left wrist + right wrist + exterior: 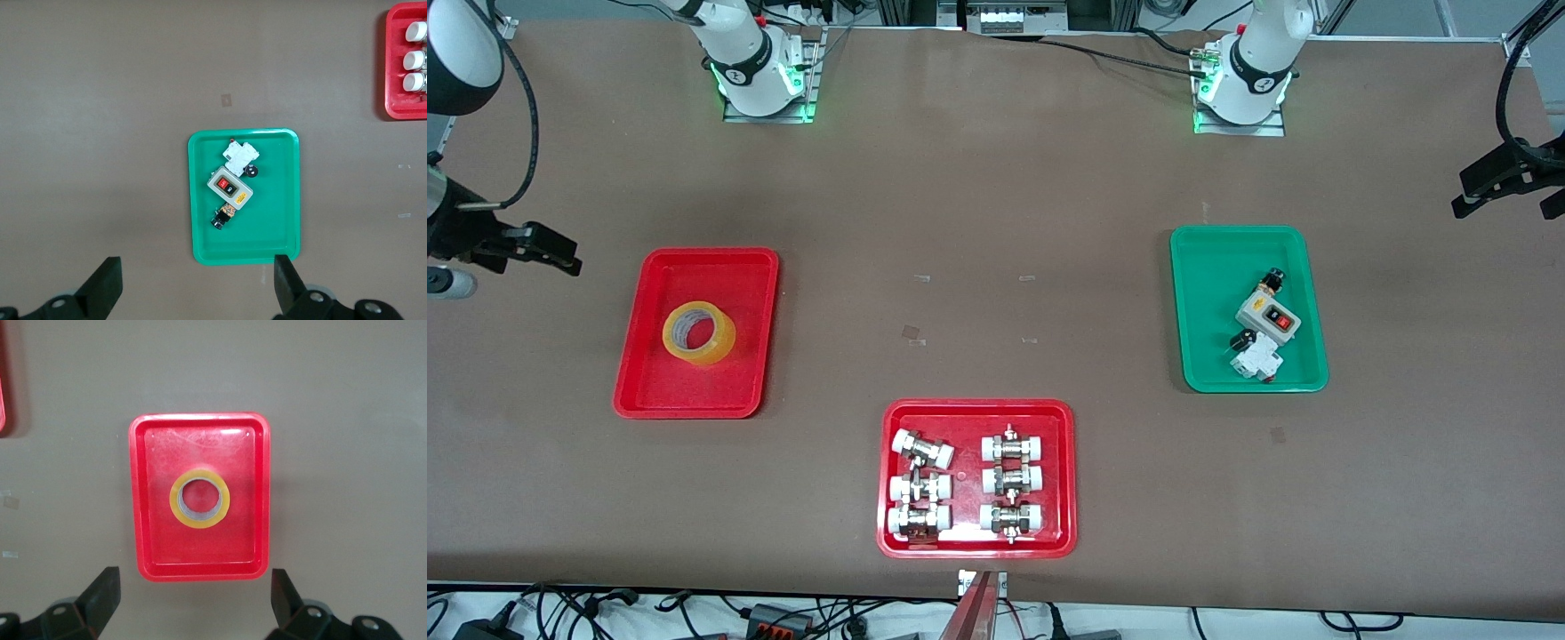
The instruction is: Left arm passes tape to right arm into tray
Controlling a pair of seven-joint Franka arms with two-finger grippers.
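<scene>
The tape (725,342) is a yellow roll lying flat in the middle of the plain red tray (649,373), toward the right arm's end of the table. In the right wrist view the tape (175,499) and the tray (153,547) show from straight above. My right gripper (551,252) hangs high over the table edge beside that tray, open and holding nothing (195,577). At the left arm's end my left gripper (1503,209) also hangs high, open and with nothing in it (197,267), over the bare table beside the green tray.
A green tray (1209,267) holds a grey switch box (1268,315) and small parts; the left wrist view shows it too (280,220). A second red tray (978,413) with several white-capped metal fittings sits near the front edge.
</scene>
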